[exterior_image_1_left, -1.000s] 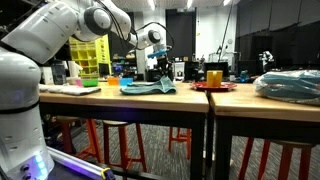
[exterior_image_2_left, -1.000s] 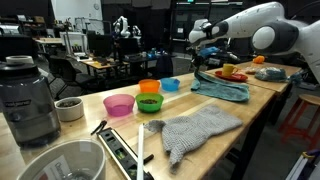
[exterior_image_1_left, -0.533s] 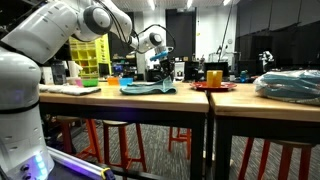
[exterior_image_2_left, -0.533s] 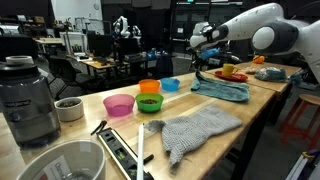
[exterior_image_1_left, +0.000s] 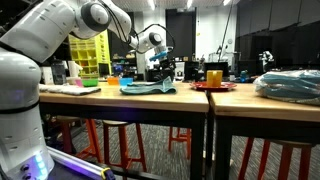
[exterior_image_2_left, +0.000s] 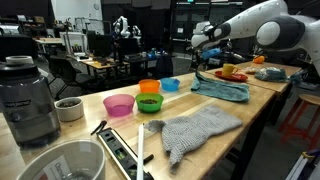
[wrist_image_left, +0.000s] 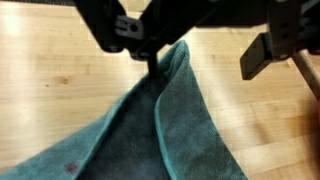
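In an exterior view, my gripper (exterior_image_1_left: 157, 64) hangs just above the teal cloth (exterior_image_1_left: 148, 88), which lies rumpled near the edge of the wooden table (exterior_image_1_left: 100, 97). Beside it I count one red plate (exterior_image_1_left: 213, 87) carrying one orange cup (exterior_image_1_left: 214, 75).

From the opposite side, the gripper (exterior_image_2_left: 200, 64) is over the far end of the teal cloth (exterior_image_2_left: 222, 89). On this bench there are two cloths in all, the other being a grey cloth (exterior_image_2_left: 195, 128) well apart from mine and nearer the camera. There are five small bowls: a pink bowl (exterior_image_2_left: 119, 104), an orange bowl (exterior_image_2_left: 150, 88), a green bowl, a blue bowl and a white bowl. At this distance I can't be sure whether my fingertips brush the fabric.

In the wrist view, my gripper (wrist_image_left: 200, 52) stands open, its fingers (wrist_image_left: 125, 28) spread wide and holding nothing. The teal cloth (wrist_image_left: 170, 130) rises between them in one raised fold.

I judge it light, limp and not fragile. It will drape and drag instead of lifting flat, and a single layer could slip out. The best hold is that raised fold, pinched across its crest so both layers are caught, or else a bunched corner.
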